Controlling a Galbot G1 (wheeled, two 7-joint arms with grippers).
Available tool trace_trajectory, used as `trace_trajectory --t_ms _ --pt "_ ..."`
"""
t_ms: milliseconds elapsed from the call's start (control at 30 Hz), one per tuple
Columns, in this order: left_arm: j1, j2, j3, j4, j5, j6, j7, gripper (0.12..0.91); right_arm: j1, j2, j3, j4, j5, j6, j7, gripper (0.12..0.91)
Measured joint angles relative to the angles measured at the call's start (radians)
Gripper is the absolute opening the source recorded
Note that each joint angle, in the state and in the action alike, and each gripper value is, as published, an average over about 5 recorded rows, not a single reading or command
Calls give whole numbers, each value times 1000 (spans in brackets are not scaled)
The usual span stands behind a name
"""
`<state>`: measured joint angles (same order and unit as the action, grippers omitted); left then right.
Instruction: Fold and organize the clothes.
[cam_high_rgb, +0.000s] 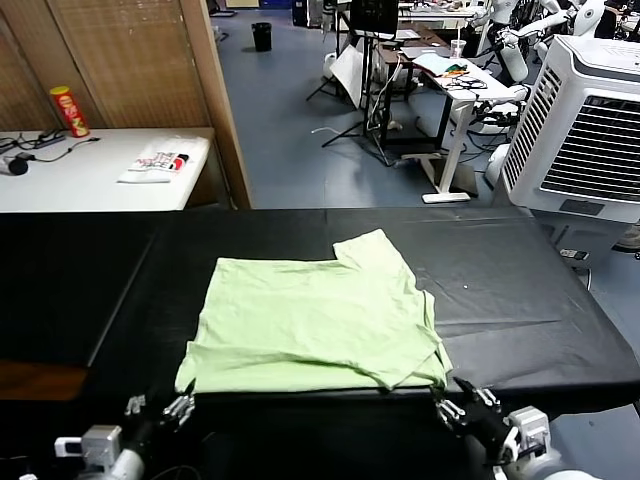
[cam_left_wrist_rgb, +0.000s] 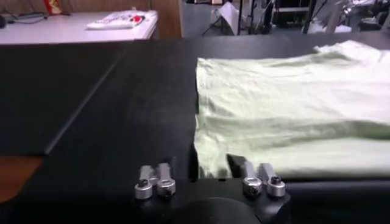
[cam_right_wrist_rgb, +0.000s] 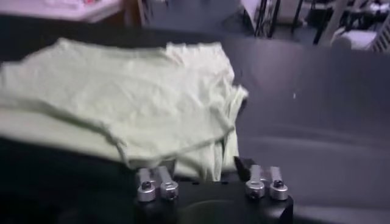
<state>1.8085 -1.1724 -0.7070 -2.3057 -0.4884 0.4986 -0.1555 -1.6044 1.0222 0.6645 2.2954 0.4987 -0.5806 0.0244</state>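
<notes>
Jaws on both grippers stand wide and hold nothing. Left gripper (cam_high_rgb: 158, 408) sits at the near table edge, just off the shirt's near left corner; right gripper (cam_high_rgb: 462, 407) sits at the near edge just off the near right corner.

Surroundings: black table (cam_high_rgb: 520, 300) carries the work. Behind it on the left, a white side table (cam_high_rgb: 70, 180) with a red canister (cam_high_rgb: 69, 110), a white packet with red marks (cam_high_rgb: 158, 162) and a dark cable. A wooden partition (cam_high_rgb: 150, 60) stands behind that. A white cooling unit (cam_high_rgb: 585, 135) stands at far right; desks and stands farther back. Nothing lies between either gripper and the cloth.

Pale green T-shirt (cam_high_rgb: 315, 325) lies flat on the black table, roughly central, partly folded, one sleeve pointing to the far side. In the left wrist view its near hem (cam_left_wrist_rgb: 244, 164) lies just ahead of the open fingers (cam_left_wrist_rgb: 155, 181). In the right wrist view the layered corner (cam_right_wrist_rgb: 201, 161) lies just ahead of the fingers (cam_right_wrist_rgb: 263, 182).

Hard to tell: whether fingertips touch the cloth; no print visible on the upturned side; arm bodies cut off by the head view's lower edge.
</notes>
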Motion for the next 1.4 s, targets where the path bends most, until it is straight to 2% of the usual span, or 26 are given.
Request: trace_trajectory --t_ms 67,267,467,667,767,933,1233,1300,1400 --pt "-42 9 2 7 -32 8 -3 795 97 -10 -30 -65 2 5 11 798" --pt "-273 52 54 112 -167 25 -58 798 424 -11 -169 -308 6 9 27 798" --pt "-557 93 164 326 -223 30 -78 798 700 31 -320 -571 6 3 44 798" --pt "-805 107 299 554 -283 74 -88 798 892 91 -428 -805 7 -4 40 798" --pt "-908 108 354 656 -298 93 -80 798 963 120 -463 -899 4 -15 43 798" --pt "-1026 104 414 795 -297 98 -56 798 1041 169 -494 -1016 2 -31 38 798" --pt "-1117 92 453 938 -260 93 -43 798 1098 228 -520 -1113 1 -33 -1 796" --pt "-1124 92 457 953 -256 93 -41 798 1104 237 -520 -1126 -1 -33 -8 780" --pt "-1128 92 461 967 -248 92 -34 795 1109 246 -522 -1138 -4 -34 -12 689"
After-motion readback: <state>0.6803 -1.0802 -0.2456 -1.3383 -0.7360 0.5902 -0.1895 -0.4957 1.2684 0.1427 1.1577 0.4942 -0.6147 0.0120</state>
